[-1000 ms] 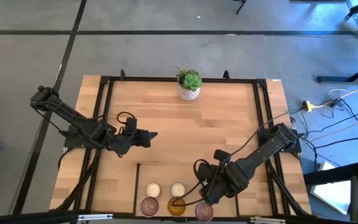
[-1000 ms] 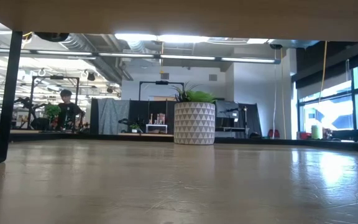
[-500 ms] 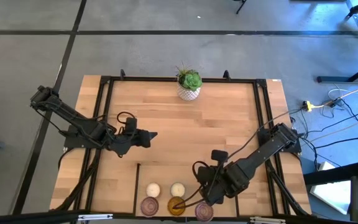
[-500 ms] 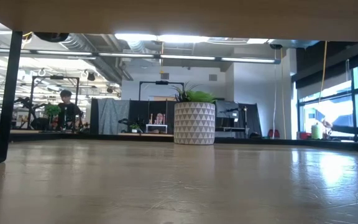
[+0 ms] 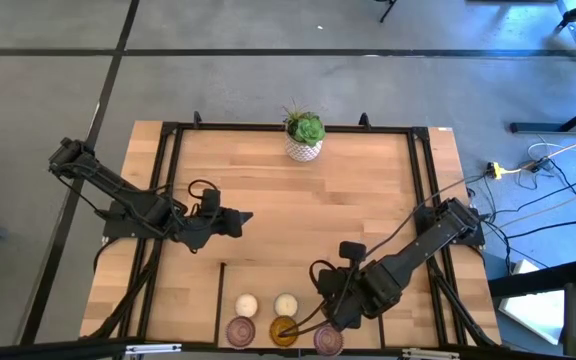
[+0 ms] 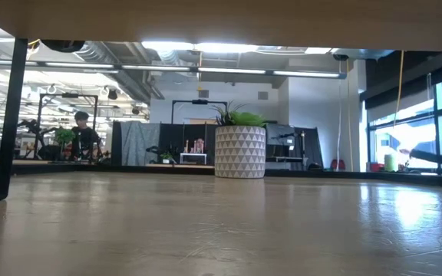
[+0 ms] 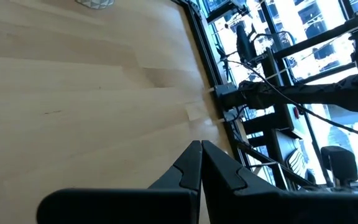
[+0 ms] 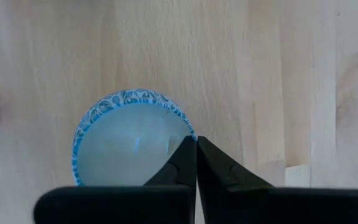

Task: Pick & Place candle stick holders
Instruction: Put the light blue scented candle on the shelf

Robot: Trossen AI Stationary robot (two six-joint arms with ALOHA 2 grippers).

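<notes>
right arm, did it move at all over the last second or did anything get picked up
Only slightly: the right gripper has turned a little at the wrist, still over the front row of candle stick holders. It is shut and holds nothing; its wrist view shows a blue-patterned-rim holder just past the closed fingertips. The left gripper, the holders and the plant pot stayed put.

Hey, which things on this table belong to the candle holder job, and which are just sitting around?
Job: left cream holder, right cream holder, left purple holder, right purple holder, amber holder, patterned-rim holder by the shut right claw.
Just there: potted plant. Left claw idle, shut.
</notes>
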